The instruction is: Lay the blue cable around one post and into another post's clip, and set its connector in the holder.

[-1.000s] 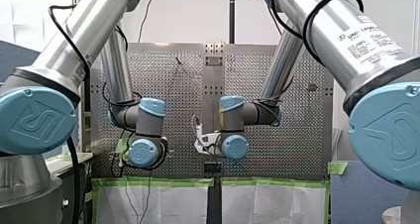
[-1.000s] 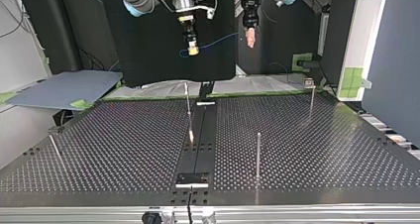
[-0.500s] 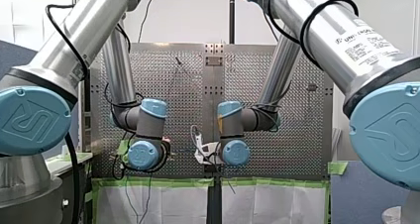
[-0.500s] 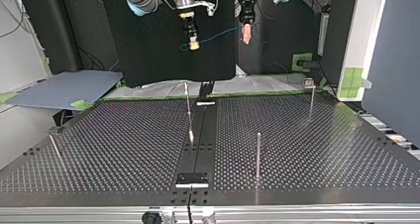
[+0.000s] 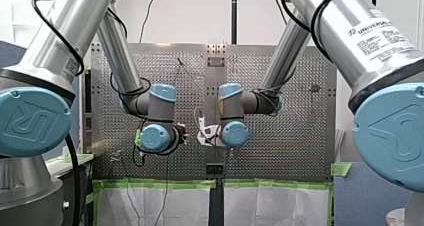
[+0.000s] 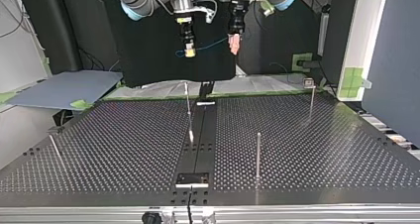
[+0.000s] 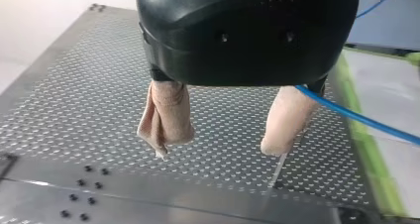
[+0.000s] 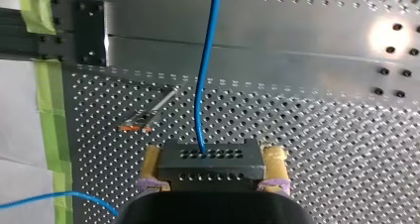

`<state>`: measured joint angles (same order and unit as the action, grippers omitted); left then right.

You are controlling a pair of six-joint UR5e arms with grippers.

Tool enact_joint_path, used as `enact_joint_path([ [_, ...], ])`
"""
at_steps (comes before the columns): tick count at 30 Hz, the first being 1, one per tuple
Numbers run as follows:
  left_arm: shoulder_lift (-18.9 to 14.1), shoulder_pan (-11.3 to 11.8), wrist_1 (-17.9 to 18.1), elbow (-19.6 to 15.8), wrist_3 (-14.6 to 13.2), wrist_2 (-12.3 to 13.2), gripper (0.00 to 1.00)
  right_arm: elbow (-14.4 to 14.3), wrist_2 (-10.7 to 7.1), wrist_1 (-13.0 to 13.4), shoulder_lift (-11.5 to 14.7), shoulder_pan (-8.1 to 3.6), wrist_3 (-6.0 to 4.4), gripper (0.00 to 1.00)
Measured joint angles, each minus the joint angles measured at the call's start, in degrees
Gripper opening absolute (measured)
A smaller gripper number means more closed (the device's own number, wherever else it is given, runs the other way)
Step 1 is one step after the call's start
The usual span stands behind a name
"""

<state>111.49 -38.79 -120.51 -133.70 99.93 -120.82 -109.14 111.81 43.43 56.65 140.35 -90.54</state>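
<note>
Blue cable [image 8: 205, 75] enters connector [image 8: 210, 160]; my right arm [image 5: 350, 31] reads "UNIVERSAL".

Connector [image 8: 210, 165] in my right gripper [image 8: 212, 153]; cable [image 8: 204, 85] strung btwn it & my left gripper [image 7: 218, 145].

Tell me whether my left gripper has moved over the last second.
Yes. In the top view my left gripper shifted leftward, away from the clip-topped post, toward my right gripper.

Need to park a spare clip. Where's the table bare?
Bare: the field between the short tilted post and the centre strip, and the near corner at the top view's right, past the upright post. Crowded: the strip, with its leaning post and holder. My right pincer, shut on the connector, hangs near the far edge.
</note>
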Motion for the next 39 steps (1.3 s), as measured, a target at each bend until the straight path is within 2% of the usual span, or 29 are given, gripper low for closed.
enact_joint_path([
  [4, -2.29, 0.36, -2.28, 1.14, 0.60, -1.26, 1.00, 0.38, -0.49, -2.31, 2.32, -0.53, -0.75, 0.16],
  [16, -9.24, 1.40, -9.24, 6.36, 1.11, -1.30, 1.00, 4.03, -2.28, -8.86, 9.03, -2.94, -1.10, 0.16],
  [27, -15.25, 3.40, -15.21, 8.93, 1.15, -2.02, 1.00, 5.97, -4.13, -11.42, 14.90, -4.50, -1.14, 0.16],
  [32, -18.08, 4.46, -18.08, 9.43, 1.06, -2.24, 1.00, 7.30, -6.02, -12.11, 17.69, -4.73, -1.14, 0.16],
  [39, -22.15, 5.96, -22.13, 9.85, 1.02, -2.33, 1.00, 8.51, -7.03, -13.69, 19.09, -4.77, -1.14, 0.16],
])
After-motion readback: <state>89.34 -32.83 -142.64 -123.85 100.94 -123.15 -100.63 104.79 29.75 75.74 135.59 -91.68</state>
